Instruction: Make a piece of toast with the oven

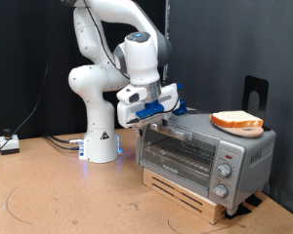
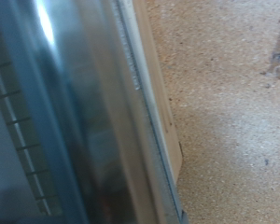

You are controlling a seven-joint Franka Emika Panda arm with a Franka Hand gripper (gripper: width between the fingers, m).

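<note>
Silver oven slightly open, bread resting on its roof

Brown fibreboard covers the table (image 1: 59, 195), which is the largest surface we see, and a black curtain (image 1: 225, 49) hangs behind it on the far side. On the left part of the table stands the white robot arm (image 1: 103, 58), and at its foot some cables (image 1: 44, 141) run away to the left edge of the exterior view.

On the right side of the table we see the oven (image 1: 205, 151), a silver-grey box which sits on a slatted wooden base (image 1: 190, 195). Its glass door (image 1: 181, 154) looks slightly open, and the wire rack behind the glass is visible. Two knobs (image 1: 224, 174) go down the right front panel.

On the roof of the oven lies a round light-wood plate (image 1: 252, 131), toward the right end, and the piece of toast (image 1: 236, 121) rests flat on this plate, pale on its face and orange-brown at the crust.

We find the gripper (image 1: 156, 114) at the upper left corner of the oven, just above the top edge of the door. It seems to touch the oven there, and the fingers are wide open. Nothing is seen between the fingers.

In the wrist view the fingers do not show. We see only the glass door (image 2: 56, 121) with its metal edge very near, blurred, then a strip of the wooden base (image 2: 159, 103), and the speckled table (image 2: 233, 112) beside it.
</note>
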